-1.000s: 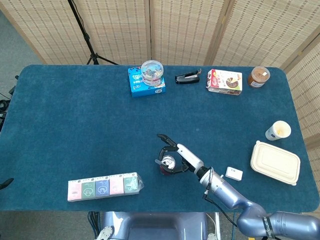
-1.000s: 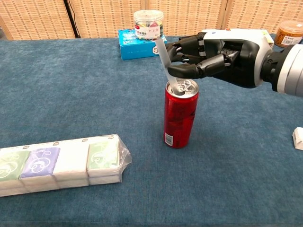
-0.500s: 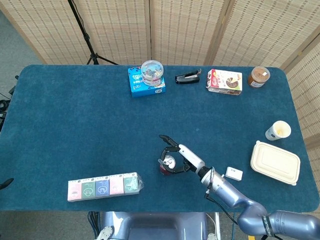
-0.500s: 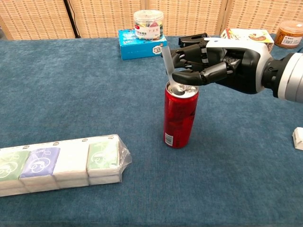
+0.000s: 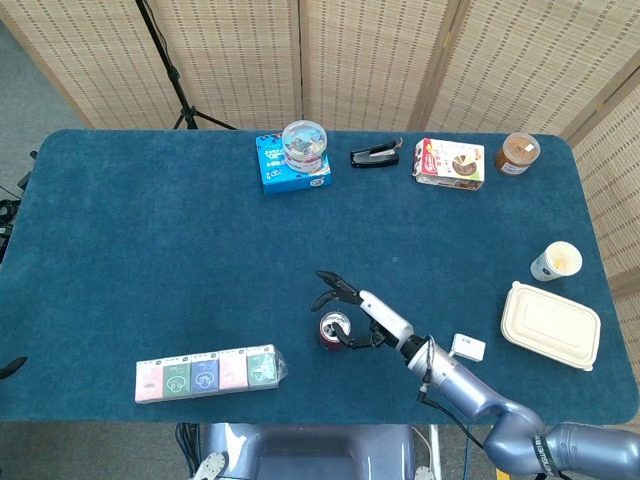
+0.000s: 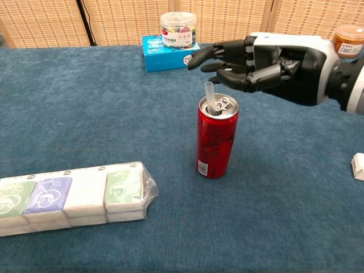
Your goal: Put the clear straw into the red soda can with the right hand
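The red soda can (image 6: pixel 216 139) stands upright on the blue table, seen from above as the can (image 5: pixel 331 330). The clear straw (image 6: pixel 210 96) stands in the can's opening, its short top end sticking up free. My right hand (image 6: pixel 256 60) hovers just above and behind the can with fingers spread, touching nothing. From the head camera, the right hand (image 5: pixel 358 312) lies beside the can's right edge. Only a fingertip of the left hand shows, at the head view's left edge.
A wrapped row of tissue packs (image 6: pixel 71 196) lies at the front left. A blue box (image 6: pixel 169 52) with a clear jar (image 6: pixel 178 28) on it stands behind. A small white item (image 5: pixel 467 347), a takeaway box (image 5: pixel 552 326) and a cup (image 5: pixel 556 261) sit to the right.
The right hand let go of the straw, opened its fingers and lifted up and back. The straw dropped deeper into the can and now stands alone.
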